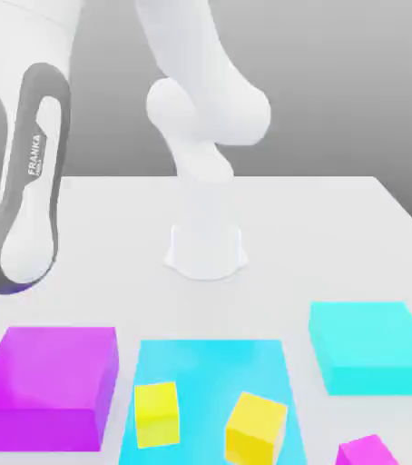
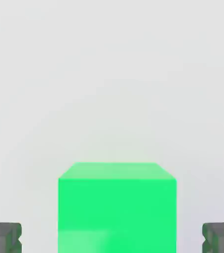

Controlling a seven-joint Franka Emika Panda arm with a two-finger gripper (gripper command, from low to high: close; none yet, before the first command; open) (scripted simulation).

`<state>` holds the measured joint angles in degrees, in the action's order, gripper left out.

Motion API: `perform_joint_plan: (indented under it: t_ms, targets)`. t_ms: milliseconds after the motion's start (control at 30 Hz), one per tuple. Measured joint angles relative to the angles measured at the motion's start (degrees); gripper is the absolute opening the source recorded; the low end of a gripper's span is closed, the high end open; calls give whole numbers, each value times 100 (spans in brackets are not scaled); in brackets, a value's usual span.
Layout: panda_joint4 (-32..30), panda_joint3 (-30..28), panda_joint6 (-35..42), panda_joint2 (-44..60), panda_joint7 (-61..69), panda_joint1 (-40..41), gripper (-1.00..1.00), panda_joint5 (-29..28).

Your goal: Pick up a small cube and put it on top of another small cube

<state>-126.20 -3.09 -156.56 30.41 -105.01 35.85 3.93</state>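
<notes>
in the hand view the small green cube (image 2: 117, 207) sits on the pale surface (image 2: 109, 74), squarely between the two dark fingers (image 2: 3, 237); these are spread, each standing clear of a cube side with a gap of surface showing, so nothing is pinched yet. we judge the cube to be light and rigid, with plain matte flat faces that should not slip much. the best hold looks to be on the two opposite side faces, the ones at 3 and 9 o'clock from the cube's centre, taken near mid-height so it does not tip when set on another cube. the exterior view gives what the hand camera lacks: the arm (image 1: 24, 182) reaching down at the picture's 9 o'clock edge, and the likely landing candidates, namely two yellow cubes (image 1: 156, 413) on a flat cyan block (image 1: 211, 363) at 6 o'clock, a large magenta block (image 1: 46, 386) at 8 o'clock, a cyan block (image 1: 373, 345) at 4 o'clock and a small magenta cube (image 1: 368, 451) at 5 o'clock.
</notes>
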Motion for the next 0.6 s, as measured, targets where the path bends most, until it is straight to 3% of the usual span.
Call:
perform_joint_plan:
  t_ms: [200, 367, 600]
  targets:
    - [-2, 3, 2, -13, -5, 6, -100, 0]
    - [-68, -96, 691, -834, -160, -129, -100, -133]
    - [172, 710, 1281, -1078, -621, -1171, -100, -248]
